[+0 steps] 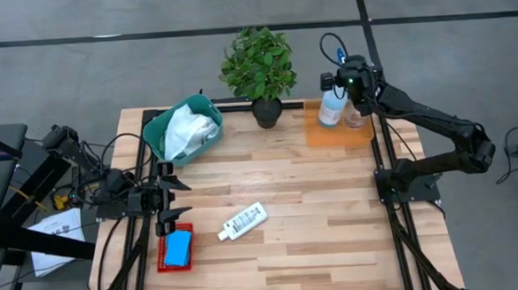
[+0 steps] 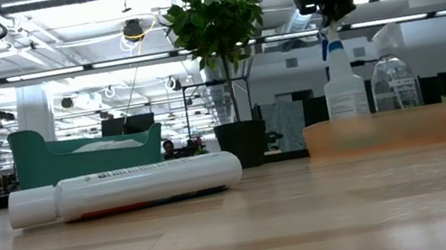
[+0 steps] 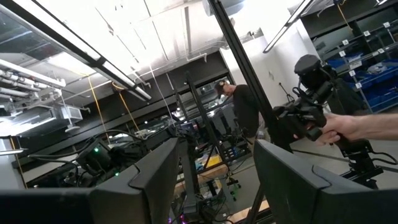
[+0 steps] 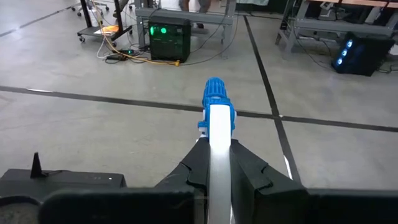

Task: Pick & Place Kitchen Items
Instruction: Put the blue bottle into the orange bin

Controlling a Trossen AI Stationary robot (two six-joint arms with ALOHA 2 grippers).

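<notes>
1. Fingers of the right gripper (image 4: 214, 165) were closed on the head of a clear spray bottle (image 1: 331, 106), its blue nozzle projecting forward between them in the right wrist view.
2. That bottle stood upright in the shallow orange tray (image 1: 316, 135) at the far right corner of the counter (image 1: 316, 213), just beside a second clear spray bottle (image 2: 393, 77).
3. Fingers of the left gripper (image 1: 169, 199) stood apart and held nothing; this arm waited at the near left edge, close to the blue sponge (image 1: 178, 247) lying on a red holder (image 1: 165, 262).
4. A small white labelled bottle (image 1: 243, 221) lay on its side mid-counter; a white cloth (image 1: 187, 131) filled the green basket (image 1: 154, 133); the potted plant (image 1: 258, 67) stood between basket and tray.
5. Judged from the grip, the step in hand was the placing or lifting of the held bottle. Done well, it would call for a vertical path, the bottle kept upright and clear of its neighbour.
6. Only the low view showed both bottles upright and side by side; the high view merged them under the gripper but alone fixed the layout of the items.
</notes>
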